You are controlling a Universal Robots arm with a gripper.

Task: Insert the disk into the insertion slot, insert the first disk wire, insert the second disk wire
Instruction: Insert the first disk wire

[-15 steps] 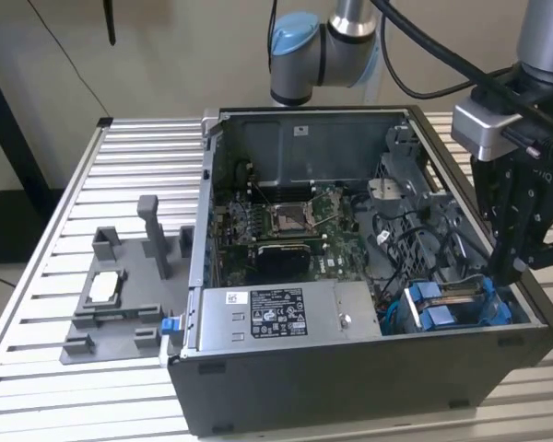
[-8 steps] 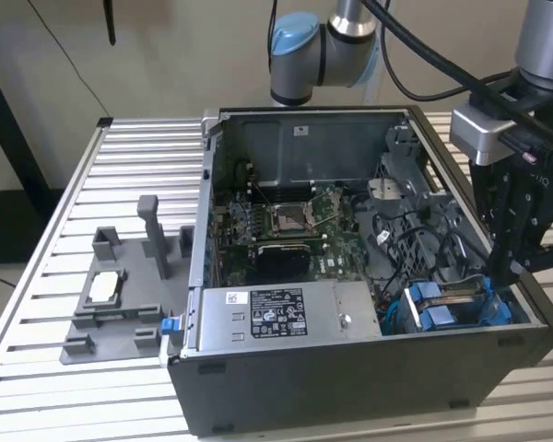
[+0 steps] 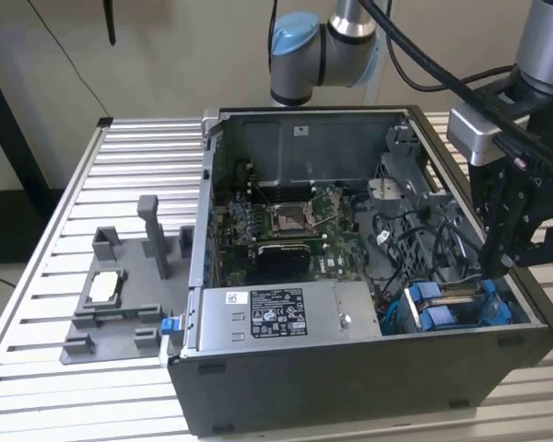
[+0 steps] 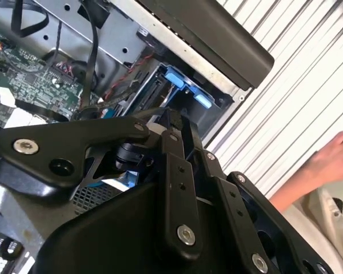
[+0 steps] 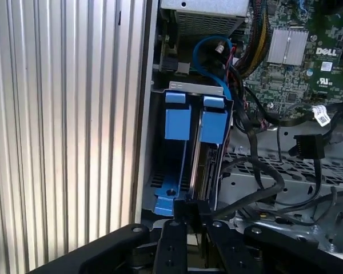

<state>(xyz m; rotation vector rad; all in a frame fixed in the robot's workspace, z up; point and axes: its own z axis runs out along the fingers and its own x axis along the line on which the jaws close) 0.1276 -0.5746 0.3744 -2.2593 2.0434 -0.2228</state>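
Blue plastic is showing you where the disk (image 5: 213,123) is sitting: it is standing on edge inside the insertion slot (image 5: 188,85), the grey sheet-metal cage in a corner of the dark computer case (image 3: 350,387). A second blue bracket (image 5: 177,121) is standing just beside it in the same cage. Your arm (image 3: 300,51) is reaching over from the far side of the case in the exterior view, its blue-capped joint sitting above the far wall. Its wrist is hanging over the exterior view's right end, so the gripper (image 3: 496,262) is pointing steeply down into the case right at the cage. In the first wrist view the two fingers (image 5: 172,245) are lying drawn in close together, pinching the black connector (image 5: 193,206) at the end of the disk nearest the camera (whether the connector is touching the disk, you cannot tell from here). A black cable (image 5: 257,191) is running from that connector and curving away over the perforated metal floor towards the green motherboard (image 5: 286,74). The grey power-supply box (image 3: 286,313) is lying along the near wall of the case, next to the cage. Outside the case, at the exterior view's left, the grey fixture tray (image 3: 120,313) is resting on the slatted aluminium table (image 3: 147,157). In the second wrist view a person's hand (image 4: 331,157) is reaching in over the slats, well apart from the gripper.
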